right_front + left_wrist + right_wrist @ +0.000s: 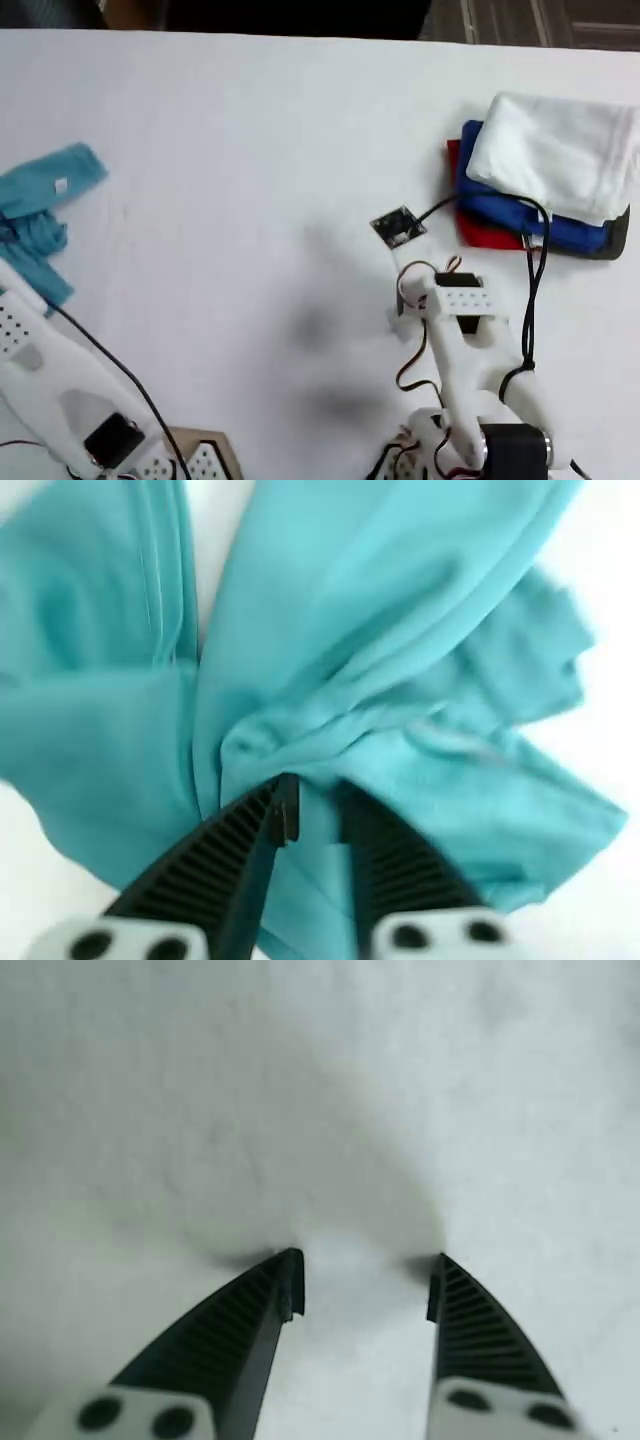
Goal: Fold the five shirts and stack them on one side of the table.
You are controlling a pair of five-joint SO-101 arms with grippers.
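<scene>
The last unfolded garment, the teal shirt, lies crumpled at the far left edge of the surface. It is well apart from the stack on the right side, where a white shirt sits on a blue shirt, a red shirt and a dark piece at the bottom. The left pincer is down in the teal cloth with its jaws drawn nearly together on a raised fold. It appears clenched on the teal shirt, though the left wrist view is too close to show how much fabric sits between the jaws. The right pincer is released, jaws spread wide just over bare surface near the middle. The step in hand, as I judge it, is to bring the shirt toward the middle and spread it flat before any fold. To do that well, the grip should take an edge or a single layer rather than a bunched wad, or the cloth will travel as a lump. A low, slow drag would let it unroll. The right pincer is well placed to take an opposite corner once the shirt is within reach, so the two can pull it taut, short of the stack.
</scene>
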